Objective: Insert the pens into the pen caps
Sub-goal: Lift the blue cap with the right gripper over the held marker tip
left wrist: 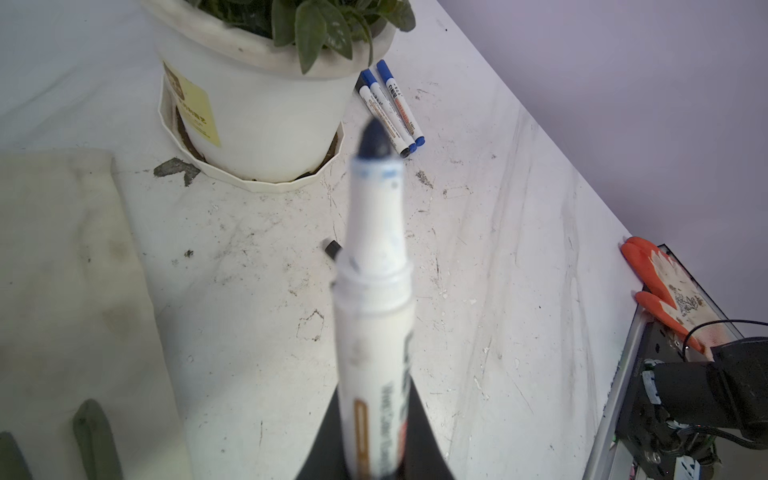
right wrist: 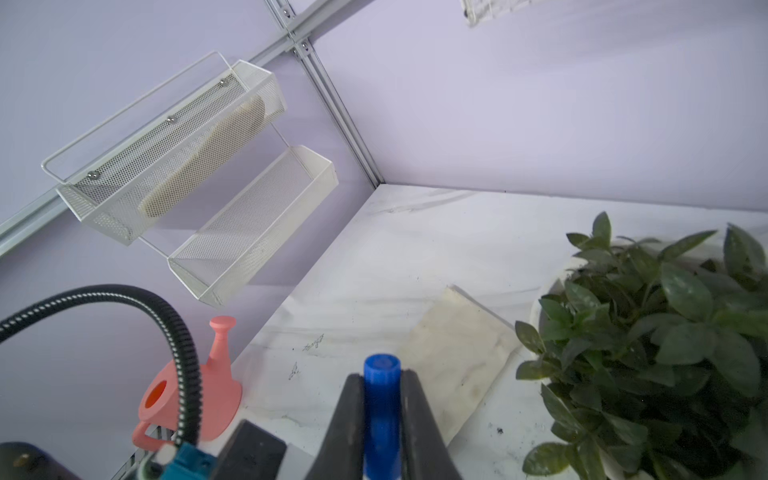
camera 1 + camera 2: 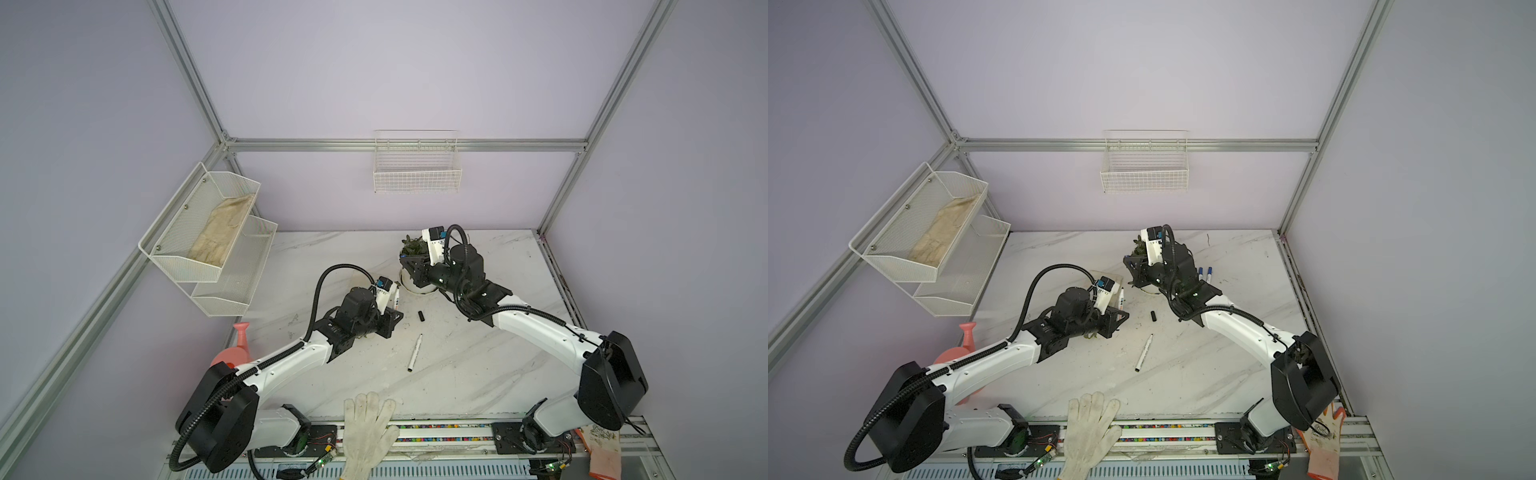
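Blue plastic sits between the jaws of the right gripper (image 2: 381, 384). They are pinched onto a ribbed blue cap (image 2: 381, 419), and its end pokes out just past the fingertips. Beyond those jaws a beige cloth (image 2: 457, 353) lies on the marble table (image 2: 374, 257). A leafy plant (image 2: 665, 332) stands to one side of the jaws and a pink watering can (image 2: 208, 386) to the other. Farther off, a white mesh shelf (image 2: 174, 158) hangs on the wall.

The left gripper (image 1: 372, 457) has its jaws pressed onto the white barrel of a pen (image 1: 374, 316). The pen juts well out past the jaws with its dark tip bare. Just beyond the jaws, half hidden behind that barrel, a black cap (image 1: 332, 249) lies on the table. In both top views this cap rests between the two grippers, touching neither.

A loose pen (image 3: 414, 352) lies flat on the marble, towards the arm bases from both sets of jaws and apart from the black cap. Farther past the left jaws the plant's white pot (image 1: 266, 116) stands in its saucer. Just beside the pot three capped pens (image 1: 390, 110) lie side by side, touching one another. Two of them wear blue caps and one a black cap.
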You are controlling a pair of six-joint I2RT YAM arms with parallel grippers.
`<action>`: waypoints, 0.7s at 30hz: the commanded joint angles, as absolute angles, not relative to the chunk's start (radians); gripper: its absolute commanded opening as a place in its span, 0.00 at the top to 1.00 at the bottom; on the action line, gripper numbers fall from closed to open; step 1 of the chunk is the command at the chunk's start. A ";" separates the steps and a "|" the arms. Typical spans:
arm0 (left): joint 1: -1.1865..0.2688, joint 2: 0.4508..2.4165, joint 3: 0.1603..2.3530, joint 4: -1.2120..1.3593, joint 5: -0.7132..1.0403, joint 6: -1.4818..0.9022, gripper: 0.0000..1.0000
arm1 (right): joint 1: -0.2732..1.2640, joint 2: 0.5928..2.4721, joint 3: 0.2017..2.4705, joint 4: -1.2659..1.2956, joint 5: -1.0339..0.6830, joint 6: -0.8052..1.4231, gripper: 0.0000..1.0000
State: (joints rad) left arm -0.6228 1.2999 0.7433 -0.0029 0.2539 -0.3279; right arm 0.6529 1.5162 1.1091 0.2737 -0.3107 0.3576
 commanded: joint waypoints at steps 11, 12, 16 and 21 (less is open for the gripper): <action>-0.629 1.322 0.816 0.129 0.314 -0.323 1.00 | 0.607 1.513 1.065 0.361 -0.536 0.403 1.00; -0.630 1.325 0.816 0.129 0.317 -0.325 1.00 | 0.607 1.514 1.067 0.364 -0.545 0.402 1.00; -0.630 1.332 0.823 0.135 0.315 -0.327 1.00 | 0.606 1.525 1.073 0.361 -0.572 0.398 1.00; -0.630 1.327 0.825 0.157 0.315 -0.331 1.00 | 0.599 1.539 1.075 0.355 -0.582 0.404 1.00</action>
